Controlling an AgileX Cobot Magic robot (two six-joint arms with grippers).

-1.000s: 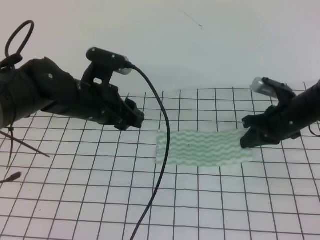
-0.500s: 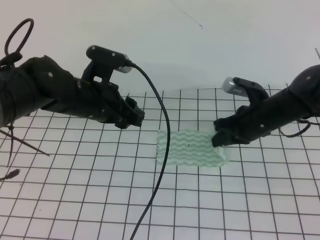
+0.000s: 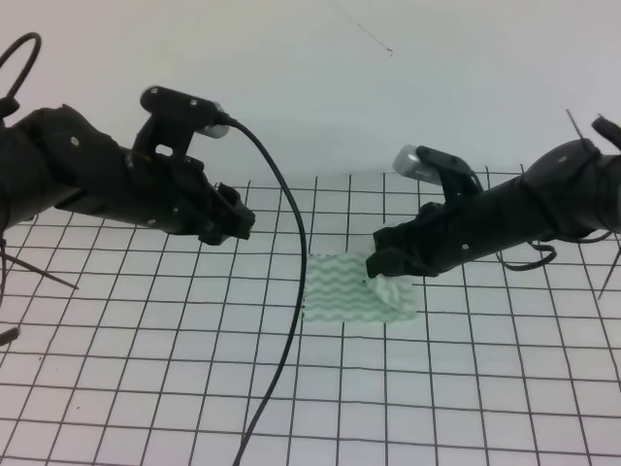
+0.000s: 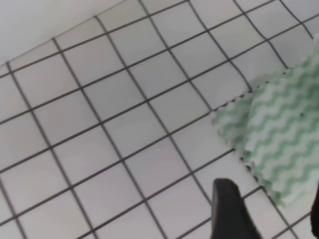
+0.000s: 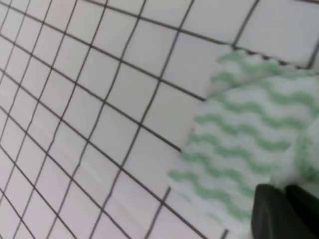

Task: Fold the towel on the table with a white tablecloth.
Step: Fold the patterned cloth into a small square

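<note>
- High view: towel (image 3: 351, 289) lies on the gridded tablecloth (image 3: 136, 349), mid-table. Its right part is lifted and doubled back leftward over the flat part, so the fold looks roughly halfway carried.
- Right gripper (image 3: 380, 268) sits directly over the towel's raised edge, fingers pinched on that edge. Judgement: it holds the edge high so the top layer clears the bottom one while travelling toward the towel's left edge.
- Left gripper (image 3: 236, 221) hangs up and to the left of the towel, apart from it, not touching cloth. Jaw state not readable from this view. Probably parked clear so it doesn't block the fold path; its camera cable (image 3: 283, 320) drapes down just left of the towel.
- Left wrist view: towel's corner (image 4: 271, 132) shows at right with a zigzag-cut edge, flat on the tablecloth (image 4: 99, 124). One dark finger (image 4: 229, 209) at the bottom, a second just at the right frame edge, a wide gap between them and nothing in it: left tool is released, empty.
- Right wrist view: towel (image 5: 234, 144) fills the right side, upper layer overlapping a lower one. Dark fingertips (image 5: 279, 209) at the bottom right are closed together on the cloth: right tool is grasping the towel.
- Next, likely: carry the edge on to meet the towel's left edge, lower, then let go. Risk: thin cloth may drag the bottom layer or land skewed.
</note>
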